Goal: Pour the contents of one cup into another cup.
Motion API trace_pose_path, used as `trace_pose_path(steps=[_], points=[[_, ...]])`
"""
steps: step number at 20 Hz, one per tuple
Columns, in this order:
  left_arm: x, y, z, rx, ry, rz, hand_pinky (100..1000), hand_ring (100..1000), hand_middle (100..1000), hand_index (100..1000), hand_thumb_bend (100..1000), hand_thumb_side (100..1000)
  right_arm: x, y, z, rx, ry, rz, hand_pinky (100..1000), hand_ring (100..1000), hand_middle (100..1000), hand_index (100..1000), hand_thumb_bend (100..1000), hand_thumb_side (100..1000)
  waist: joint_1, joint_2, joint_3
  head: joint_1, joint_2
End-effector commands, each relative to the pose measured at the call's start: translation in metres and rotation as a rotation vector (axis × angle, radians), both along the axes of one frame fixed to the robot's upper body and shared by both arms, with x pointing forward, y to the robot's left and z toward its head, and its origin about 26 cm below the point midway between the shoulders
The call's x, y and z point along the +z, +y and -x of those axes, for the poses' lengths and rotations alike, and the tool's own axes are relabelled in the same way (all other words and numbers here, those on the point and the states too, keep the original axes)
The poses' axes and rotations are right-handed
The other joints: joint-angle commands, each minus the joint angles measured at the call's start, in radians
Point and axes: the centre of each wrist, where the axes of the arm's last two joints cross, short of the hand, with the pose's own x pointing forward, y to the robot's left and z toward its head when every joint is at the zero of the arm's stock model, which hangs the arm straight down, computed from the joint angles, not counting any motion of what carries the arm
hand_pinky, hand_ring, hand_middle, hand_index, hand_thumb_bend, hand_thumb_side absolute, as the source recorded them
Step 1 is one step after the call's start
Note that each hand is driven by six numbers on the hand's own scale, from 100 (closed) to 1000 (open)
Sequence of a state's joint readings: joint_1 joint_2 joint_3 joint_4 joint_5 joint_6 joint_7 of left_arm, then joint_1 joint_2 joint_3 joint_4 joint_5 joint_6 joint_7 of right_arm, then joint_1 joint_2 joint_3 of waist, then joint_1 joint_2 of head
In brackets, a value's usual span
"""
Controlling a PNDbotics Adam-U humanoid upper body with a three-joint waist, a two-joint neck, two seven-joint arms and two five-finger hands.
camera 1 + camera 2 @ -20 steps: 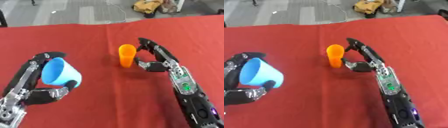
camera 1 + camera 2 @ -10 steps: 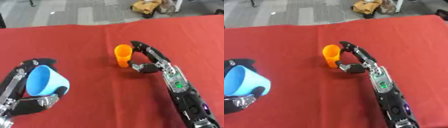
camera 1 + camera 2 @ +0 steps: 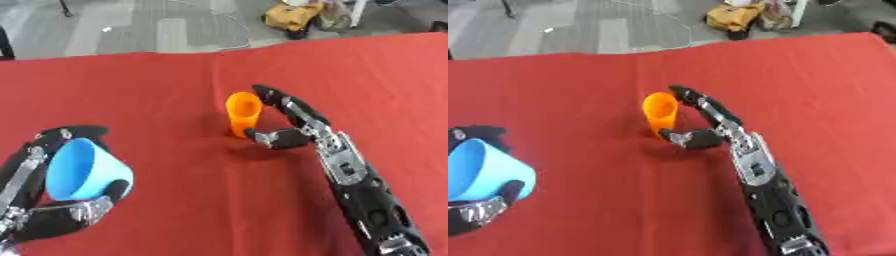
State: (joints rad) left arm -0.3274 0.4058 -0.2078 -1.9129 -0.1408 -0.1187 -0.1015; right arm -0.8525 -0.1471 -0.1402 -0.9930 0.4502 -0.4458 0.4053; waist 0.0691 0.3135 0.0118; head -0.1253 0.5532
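Orange cup (image 3: 242, 116) upright at centre of red cloth (image 3: 175, 100). My right hand (image 3: 293, 127) at its 3 o'clock, fingers fully open around it, not clamped. My left hand (image 3: 52, 220), 8 o'clock, curls round the tilted blue cup (image 3: 83, 170). Risk: closing fingers could tip the narrow orange cup.

No legible text, label, brand, number or sign found on any item in either view; cups, robot hands and worktop bear no readable markings.
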Motion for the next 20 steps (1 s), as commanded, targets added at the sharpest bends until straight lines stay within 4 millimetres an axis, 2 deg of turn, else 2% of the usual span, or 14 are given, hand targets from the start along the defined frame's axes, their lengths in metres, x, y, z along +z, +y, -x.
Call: trace_pose_path(steps=[1, 12, 16, 18, 20], points=[[0.008, 0.003, 0.002, 0.002, -0.030, -0.014, 292, 284, 420, 783, 100, 100, 0.012, 0.006, -0.003, -0.009, -0.031, 0.031, 977, 1000, 778, 986, 446, 266, -0.001, -0.026, 0.003, -0.003, 0.004], [0.005, 0.000, 0.002, -0.009, -0.022, -0.006, 293, 284, 421, 783, 100, 100, 0.002, 0.029, -0.011, -0.025, 0.015, 0.071, 949, 1000, 724, 969, 423, 279, 0.006, -0.032, 0.018, -0.014, 0.006], [0.005, -0.001, 0.003, -0.012, -0.031, -0.002, 294, 284, 421, 783, 100, 100, 0.001, 0.037, -0.012, -0.031, 0.015, 0.074, 926, 1000, 598, 929, 394, 256, 0.008, -0.032, 0.022, -0.019, 0.007], [0.006, -0.002, 0.004, -0.014, -0.040, 0.002, 294, 285, 422, 783, 100, 100, 0.001, 0.039, -0.013, -0.041, 0.007, 0.068, 903, 946, 526, 884, 347, 206, 0.008, -0.033, 0.024, -0.020, 0.007], [0.008, -0.003, 0.004, -0.017, -0.053, 0.009, 295, 285, 421, 783, 100, 100, 0.002, 0.040, -0.013, -0.059, -0.008, 0.055, 872, 884, 456, 827, 259, 103, 0.009, -0.033, 0.025, -0.022, 0.006]])
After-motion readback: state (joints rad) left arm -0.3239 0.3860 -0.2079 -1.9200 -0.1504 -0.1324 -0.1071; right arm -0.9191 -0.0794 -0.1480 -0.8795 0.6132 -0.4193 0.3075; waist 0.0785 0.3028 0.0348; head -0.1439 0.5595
